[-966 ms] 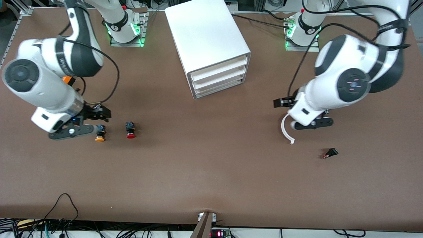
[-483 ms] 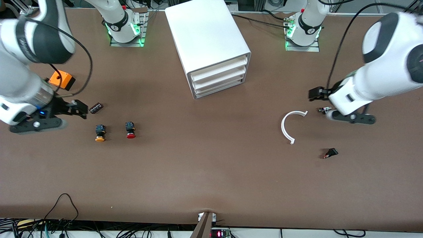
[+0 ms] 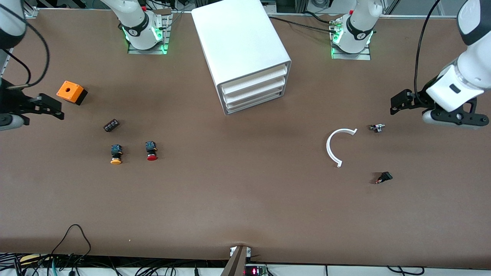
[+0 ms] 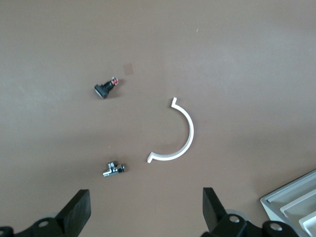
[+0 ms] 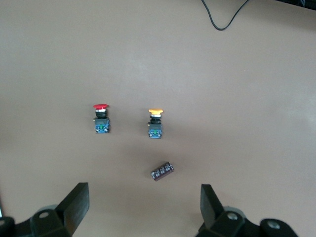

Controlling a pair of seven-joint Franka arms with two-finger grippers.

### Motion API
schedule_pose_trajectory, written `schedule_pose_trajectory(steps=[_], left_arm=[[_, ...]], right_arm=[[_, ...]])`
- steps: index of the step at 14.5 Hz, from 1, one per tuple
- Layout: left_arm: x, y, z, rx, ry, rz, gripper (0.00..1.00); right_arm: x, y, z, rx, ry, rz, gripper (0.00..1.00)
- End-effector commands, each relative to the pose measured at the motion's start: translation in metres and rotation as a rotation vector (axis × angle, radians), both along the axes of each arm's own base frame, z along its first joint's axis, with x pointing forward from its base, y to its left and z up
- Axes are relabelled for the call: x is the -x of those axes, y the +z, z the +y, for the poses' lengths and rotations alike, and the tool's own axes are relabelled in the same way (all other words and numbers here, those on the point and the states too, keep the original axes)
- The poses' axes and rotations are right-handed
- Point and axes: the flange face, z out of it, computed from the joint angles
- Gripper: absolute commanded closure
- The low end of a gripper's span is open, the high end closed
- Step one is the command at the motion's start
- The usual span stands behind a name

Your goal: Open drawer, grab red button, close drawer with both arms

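The red-capped button (image 3: pixel 152 151) lies on the table toward the right arm's end, and shows in the right wrist view (image 5: pixel 101 118). The white drawer cabinet (image 3: pixel 245 53) stands at mid-table with its three drawers (image 3: pixel 254 90) shut. My right gripper (image 3: pixel 10 120) hangs high over the table edge at the right arm's end, open and empty (image 5: pixel 143 202). My left gripper (image 3: pixel 454 118) hangs high over the left arm's end, open and empty (image 4: pixel 146 207).
A yellow-capped button (image 3: pixel 116 154) lies beside the red one. A dark small cylinder (image 3: pixel 111 125) and an orange box with a hole (image 3: pixel 70 92) lie farther from the camera. A white C-shaped ring (image 3: pixel 337 145), a small metal part (image 3: pixel 377 127) and a small black part (image 3: pixel 383 177) lie toward the left arm's end.
Both arms have risen and swung outward toward their own table ends. This uncovered the orange box, the dark cylinder and the metal part. Nothing on the table moved.
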Motion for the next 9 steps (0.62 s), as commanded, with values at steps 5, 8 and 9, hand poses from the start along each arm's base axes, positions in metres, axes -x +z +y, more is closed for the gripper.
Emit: schedule_pose_trajectory(steps=[5, 8, 9], left_arm=[[0.018, 0.03, 0.025, -0.019, 0.041, -0.013, 0.0], [0.021, 0.033, 0.022, -0.019, 0.033, -0.009, 0.0], [0.022, 0.034, 0.02, -0.02, 0.029, -0.004, 0.0]], right_arm=[[0.008, 0.034, 0.016, -0.006, 0.124, 0.025, 0.0], [0.012, 0.037, 0.004, -0.011, 0.129, 0.033, 0.0], [0.016, 0.039, 0.003, -0.017, 0.125, 0.054, 0.0]])
